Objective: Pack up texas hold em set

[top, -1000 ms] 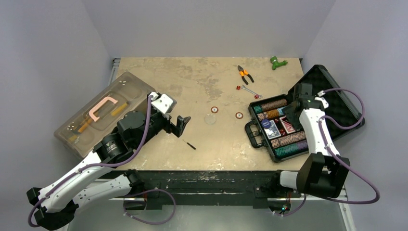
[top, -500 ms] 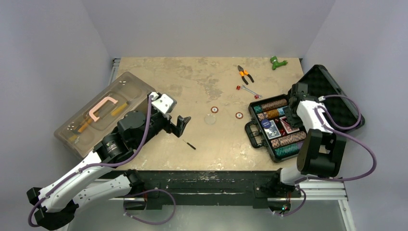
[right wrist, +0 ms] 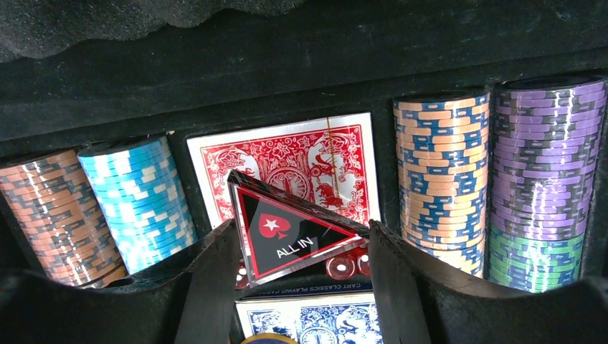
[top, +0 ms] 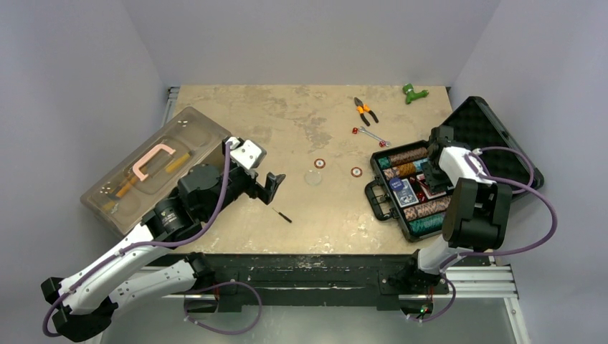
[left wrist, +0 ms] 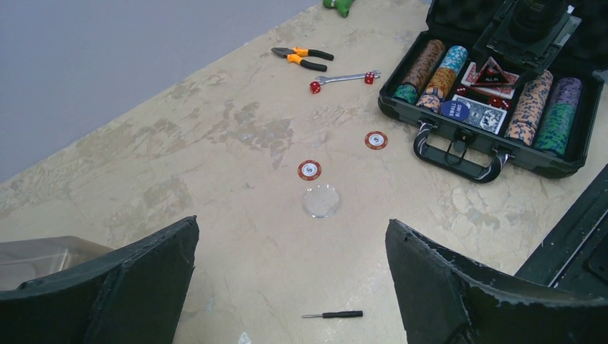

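Note:
The black case (top: 380, 195) lies open at the table's right, its foam-lined lid (top: 502, 154) laid back. It holds rows of striped chips (right wrist: 441, 183), a red deck (right wrist: 287, 154) and a blue deck (right wrist: 308, 319). My right gripper (top: 432, 174) is down inside the case, its fingers closed on the two sides of a black triangular ALL IN marker (right wrist: 287, 236), which sits tilted over red dice. My left gripper (left wrist: 292, 226) is open and empty above the table. Ahead of it lie two loose red chips (left wrist: 310, 170) (left wrist: 376, 140), a clear round button (left wrist: 320, 201) and two red dice (left wrist: 315, 87).
A translucent brown toolbox (top: 115, 190) with a pink handle lies at the left. Orange-handled pliers (top: 366, 110), a wrench (top: 369, 135) and a green object (top: 414, 92) lie at the back right. A small black screwdriver (top: 282, 214) lies near my left gripper.
My right arm has folded in and its wrist has shifted a little left and lower over the case. My left arm has barely moved.

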Action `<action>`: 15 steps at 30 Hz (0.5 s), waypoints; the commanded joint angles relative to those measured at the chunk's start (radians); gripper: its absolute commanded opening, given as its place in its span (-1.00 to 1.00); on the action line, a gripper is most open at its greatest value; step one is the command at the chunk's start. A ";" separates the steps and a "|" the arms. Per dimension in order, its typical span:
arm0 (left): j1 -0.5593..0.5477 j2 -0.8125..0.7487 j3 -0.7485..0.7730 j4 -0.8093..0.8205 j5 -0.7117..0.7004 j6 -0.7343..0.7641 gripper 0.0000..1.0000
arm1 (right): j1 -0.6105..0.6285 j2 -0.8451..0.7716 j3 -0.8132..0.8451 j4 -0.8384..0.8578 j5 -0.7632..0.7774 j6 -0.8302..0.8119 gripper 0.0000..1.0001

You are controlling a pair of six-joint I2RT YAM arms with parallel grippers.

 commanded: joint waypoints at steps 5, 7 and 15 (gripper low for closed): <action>-0.005 0.006 0.039 0.018 0.008 0.018 0.98 | -0.007 0.008 0.017 -0.001 0.052 0.051 -0.72; -0.005 0.007 0.040 0.018 0.008 0.020 0.98 | -0.007 0.006 0.015 0.001 0.060 0.049 -0.64; -0.005 0.009 0.039 0.016 0.005 0.023 0.98 | -0.014 -0.014 0.029 0.006 0.095 -0.010 0.23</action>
